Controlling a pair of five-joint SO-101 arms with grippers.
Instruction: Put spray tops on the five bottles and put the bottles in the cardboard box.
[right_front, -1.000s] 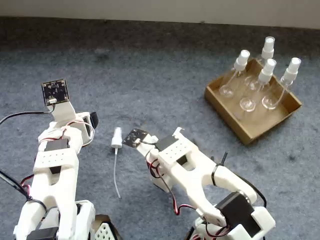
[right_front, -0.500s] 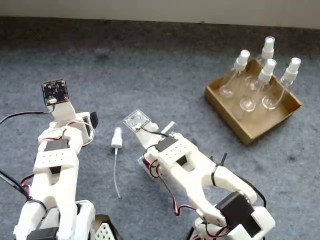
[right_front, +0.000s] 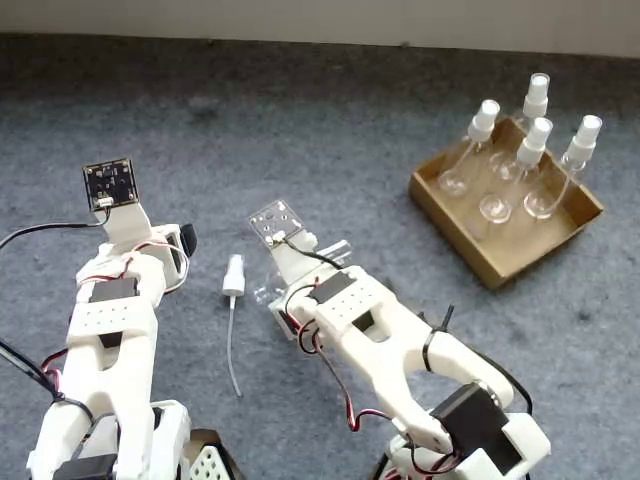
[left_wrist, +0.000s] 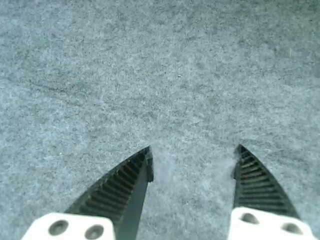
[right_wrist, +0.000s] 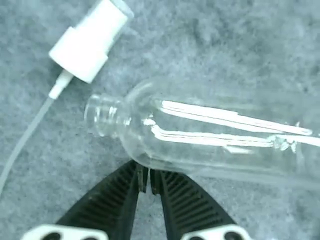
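Clear plastic bottle (right_wrist: 210, 135) lies on its side mid-frame in the high view, mouth pointing lower left at the loose spray top (right_wrist: 90, 45). Right fingers (right_wrist: 117, 197), pressed together and empty, seem to touch its side; left fingers (left_wrist: 125, 187) gape over desk (left_wrist: 150, 75).

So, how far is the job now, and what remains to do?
Done: four capped bottles sit in the cardboard box. In hand: the fifth bottle lies uncapped by the shut right gripper, ungripped; its spray top lies beside it. To do: cap it and box it. The left gripper is open and empty.
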